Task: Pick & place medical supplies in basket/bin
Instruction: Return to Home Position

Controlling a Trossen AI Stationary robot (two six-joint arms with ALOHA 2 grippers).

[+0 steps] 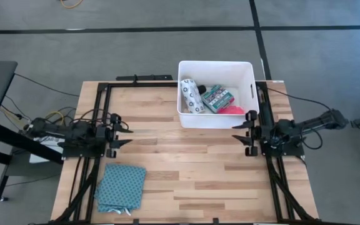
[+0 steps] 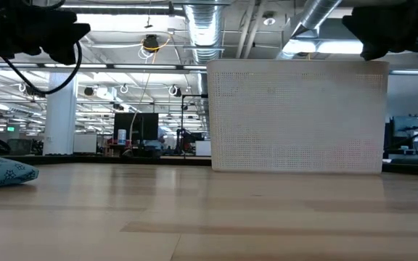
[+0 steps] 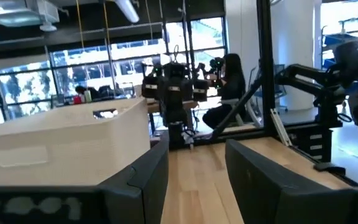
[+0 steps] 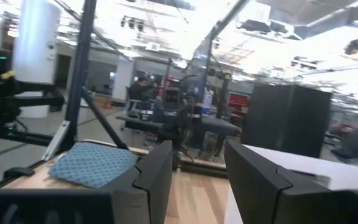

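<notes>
The white rectangular bin [image 1: 216,94] stands at the table's far side, right of centre; it also shows as a white wall in the low view [image 2: 296,116] and in the left wrist view [image 3: 61,149]. Inside it lie a white dotted packet [image 1: 191,97], a green-and-red box [image 1: 217,99] and something pink [image 1: 233,110]. My left gripper [image 1: 125,131] hovers open at the table's left side. My right gripper [image 1: 239,134] hovers open at the right side, just near of the bin. Neither touches anything.
A teal patterned pouch [image 1: 121,186] lies on the table near its near-left corner, also in the low view [image 2: 2,174] and the right wrist view [image 4: 95,163]. Bare wood spans the middle of the table. A black frame runs along the table's sides. A person sits beyond the table [image 3: 229,87].
</notes>
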